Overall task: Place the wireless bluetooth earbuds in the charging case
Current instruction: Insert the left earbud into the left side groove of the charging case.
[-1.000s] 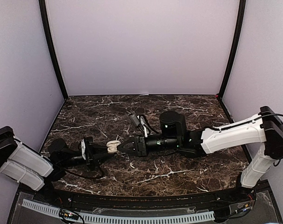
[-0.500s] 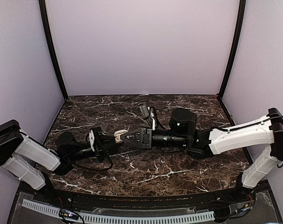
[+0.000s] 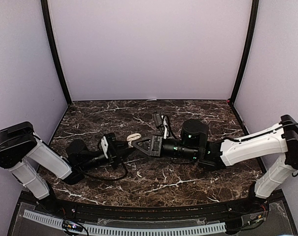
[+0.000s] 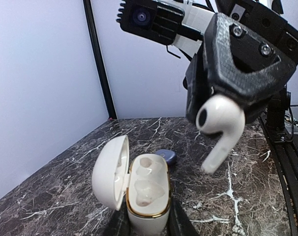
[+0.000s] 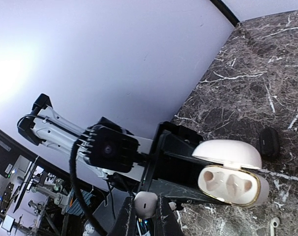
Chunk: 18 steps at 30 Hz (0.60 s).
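White earbud [image 4: 219,129], pinched by right gripper [image 4: 225,101], upper right; left gripper [image 4: 149,229] clamps open case [image 4: 148,196].
Risk: stem enters tilted, jams, bud drops.

Top external: high above near edge, looking down over whole counter [image 3: 198,182] toward back wall [image 3: 149,49]. Left wrist: low, close behind left tool [image 4: 148,223], facing right tool [image 4: 222,101]. Right wrist: opposite, facing back. Both wrist views share open charging case [image 4: 148,196], white earbud [image 4: 219,123].

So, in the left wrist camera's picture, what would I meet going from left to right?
rounded white lid, swung open → white oval charging case, both sockets empty → white stemmed earbud, held aloft
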Each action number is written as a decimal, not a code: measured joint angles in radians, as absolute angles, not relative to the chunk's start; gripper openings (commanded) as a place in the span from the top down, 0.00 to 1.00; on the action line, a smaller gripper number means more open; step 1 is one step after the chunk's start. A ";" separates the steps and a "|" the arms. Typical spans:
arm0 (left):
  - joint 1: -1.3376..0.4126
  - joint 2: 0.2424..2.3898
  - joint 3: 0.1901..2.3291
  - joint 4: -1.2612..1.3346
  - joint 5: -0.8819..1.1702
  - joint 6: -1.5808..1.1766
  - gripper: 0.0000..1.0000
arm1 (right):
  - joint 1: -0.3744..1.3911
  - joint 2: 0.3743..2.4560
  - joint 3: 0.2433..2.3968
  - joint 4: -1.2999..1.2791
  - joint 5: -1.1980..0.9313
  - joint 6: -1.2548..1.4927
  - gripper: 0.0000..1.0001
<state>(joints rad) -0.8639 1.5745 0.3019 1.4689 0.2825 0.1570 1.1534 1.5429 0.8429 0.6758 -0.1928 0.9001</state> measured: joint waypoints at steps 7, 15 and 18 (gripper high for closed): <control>-0.885 1.575 0.323 1.469 0.223 0.175 0.88 | 1.153 1.543 0.832 0.672 -0.119 0.923 0.91; -0.900 1.576 0.323 1.470 0.197 0.200 0.89 | 1.153 1.553 0.833 0.678 -0.085 0.927 0.91; -0.906 1.576 0.323 1.471 0.191 0.214 0.89 | 1.153 1.571 0.839 0.681 -0.081 0.930 0.91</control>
